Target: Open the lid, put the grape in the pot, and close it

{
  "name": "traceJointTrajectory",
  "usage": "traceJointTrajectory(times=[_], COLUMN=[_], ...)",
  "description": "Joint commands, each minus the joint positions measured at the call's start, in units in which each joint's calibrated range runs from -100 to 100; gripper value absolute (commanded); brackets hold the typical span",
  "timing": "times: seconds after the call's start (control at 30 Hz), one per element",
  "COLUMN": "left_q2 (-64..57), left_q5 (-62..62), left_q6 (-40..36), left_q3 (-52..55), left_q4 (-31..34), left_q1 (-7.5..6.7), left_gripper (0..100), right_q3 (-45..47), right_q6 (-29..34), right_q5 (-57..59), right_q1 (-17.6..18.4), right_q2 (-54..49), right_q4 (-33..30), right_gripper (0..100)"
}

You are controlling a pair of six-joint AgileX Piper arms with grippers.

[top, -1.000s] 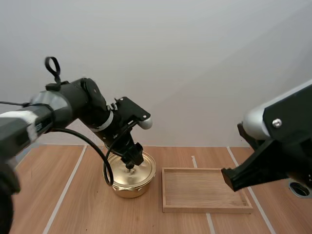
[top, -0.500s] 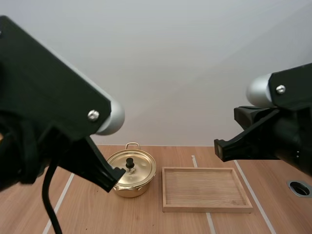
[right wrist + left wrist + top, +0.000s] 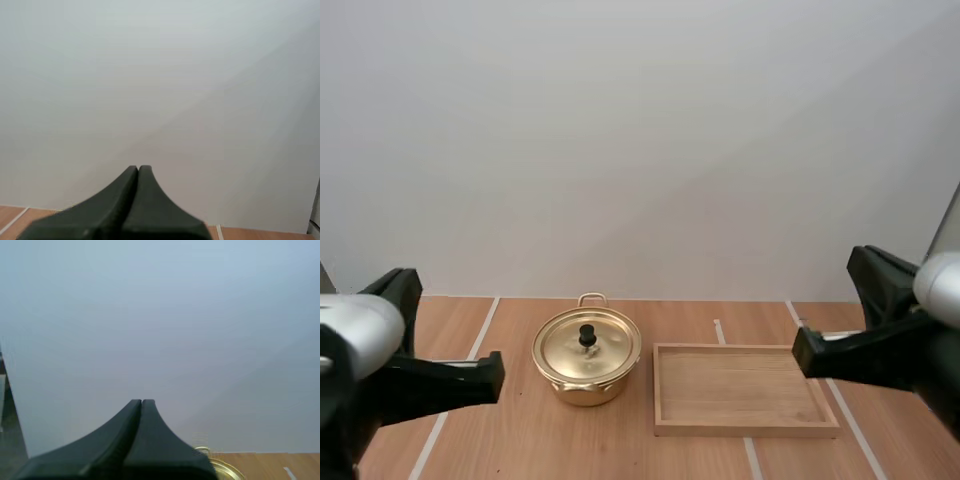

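Our left gripper [image 3: 141, 405] hangs closed and empty, fingers pressed into one wedge. The gold pot [image 3: 587, 375], lid [image 3: 605, 350] on, stands near the worktop's [image 3: 620, 440] far edge, just beside the wooden tray [image 3: 740, 385]. The thin metal lid looks light, stiff, slippery; its black knob [image 3: 587, 337] is the hold. Our right gripper [image 3: 138, 171] is likewise closed on nothing.

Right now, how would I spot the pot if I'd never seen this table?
Look at the wooden table. Left of the flat tray sits the pot. It is the only round, shiny gold thing, with a lid and a small black knob on top.
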Motion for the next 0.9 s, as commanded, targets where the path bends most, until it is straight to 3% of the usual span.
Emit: traceJointTrajectory(times=[0.0,0.13,0.3,0.47,0.57,0.7,0.87], left_q2=[-0.1,-0.1,-0.1,-0.1,-0.1,-0.1,-0.1], left_q5=[-3.5,-10.7,-29.5,-41.5,-42.4,-33.9,-26.6], left_q6=[-4.8,-3.9,-2.1,-2.3,-3.8,-7.9,-9.3], left_q3=[6.4,15.4,28.2,38.6,41.6,41.6,41.6], left_q4=[5.7,5.7,5.7,5.7,5.7,2.5,-0.4], left_q1=[0.0,0.0,0.0,0.0,0.0,0.0,0.0], left_gripper=[0,0,0,0,0,0,0], right_q3=[8.8,19.3,34.0,43.6,47.7,47.7,47.7], right_q6=[0.7,0.1,0.1,0.1,0.1,0.6,3.6], right_q5=[-3.4,-8.0,-21.1,-29.8,-33.0,-24.3,-24.1], right_q1=[-1.0,-1.6,-1.8,-2.1,-3.4,-5.2,-6.6], right_q2=[-3.5,-2.9,-2.9,-3.0,-3.2,-3.2,-3.2], right_q4=[1.6,0.0,-4.5,-5.7,-5.7,-2.9,-2.5], right_gripper=[0,0,0,0,0,0,0])
